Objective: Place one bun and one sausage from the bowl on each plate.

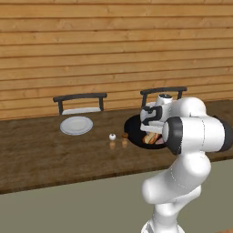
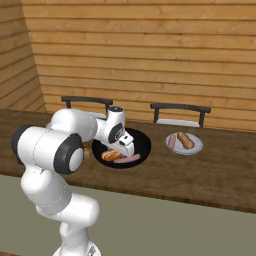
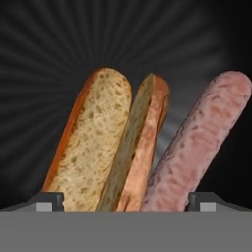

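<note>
Hand view: gripper (image 3: 126, 202) poised over bowl (image 3: 44, 64), jaws spread wide, holding nothing.

Between the two fingertips (image 3: 49, 201) lie a split bun (image 3: 110, 142) and, just right of it, a pink sausage (image 3: 197, 142); both rest on the black bowl floor, and the left fingertip overlaps the bun's left edge. Right base view places the gripper (image 2: 125, 146) directly above the bowl (image 2: 142, 142) on the wooden counter (image 2: 225, 175), with bun (image 2: 111, 155) and sausage (image 2: 127, 159) at the bowl's near side. To the right, one plate (image 2: 194, 147) already carries a bun and a sausage. Left base view shows the second plate (image 1: 76, 125) bare, well left of the bowl (image 1: 132, 125), with two small shakers (image 1: 112, 137) between them.
</note>
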Robot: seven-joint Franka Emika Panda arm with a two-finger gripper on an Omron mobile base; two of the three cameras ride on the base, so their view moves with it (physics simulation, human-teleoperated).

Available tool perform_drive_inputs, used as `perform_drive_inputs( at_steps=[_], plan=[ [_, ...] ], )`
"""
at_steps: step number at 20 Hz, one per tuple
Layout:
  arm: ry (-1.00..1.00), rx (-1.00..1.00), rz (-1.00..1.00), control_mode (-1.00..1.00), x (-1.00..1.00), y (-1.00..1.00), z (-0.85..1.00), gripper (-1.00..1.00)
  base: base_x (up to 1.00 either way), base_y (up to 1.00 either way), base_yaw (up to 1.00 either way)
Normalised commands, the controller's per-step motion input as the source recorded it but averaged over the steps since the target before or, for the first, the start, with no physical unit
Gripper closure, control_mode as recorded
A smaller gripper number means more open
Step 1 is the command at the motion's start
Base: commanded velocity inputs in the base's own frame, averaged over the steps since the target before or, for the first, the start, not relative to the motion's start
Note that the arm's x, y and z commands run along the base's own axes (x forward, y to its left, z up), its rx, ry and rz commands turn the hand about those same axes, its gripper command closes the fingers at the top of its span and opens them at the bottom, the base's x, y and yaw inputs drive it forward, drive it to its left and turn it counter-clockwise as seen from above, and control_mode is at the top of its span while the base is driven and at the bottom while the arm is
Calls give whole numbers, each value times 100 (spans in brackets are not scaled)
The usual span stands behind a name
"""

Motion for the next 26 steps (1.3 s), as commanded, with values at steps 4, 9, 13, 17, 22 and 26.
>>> perform_drive_inputs(
  at_steps=[4,9,13,17,22,26],
  plan=[
    [0,1,0,-100,0,0,-11,-100,0,0,0],
    [0,0,0,-100,0,0,-14,-100,0,0,0],
    [0,0,0,-100,0,1,-11,-100,0,0,0],
    [0,0,0,-100,0,2,0,-100,0,0,0],
    [0,0,0,-100,0,0,0,100,0,0,0],
    [0,0,0,-100,0,0,0,100,0,0,0]
  ],
)
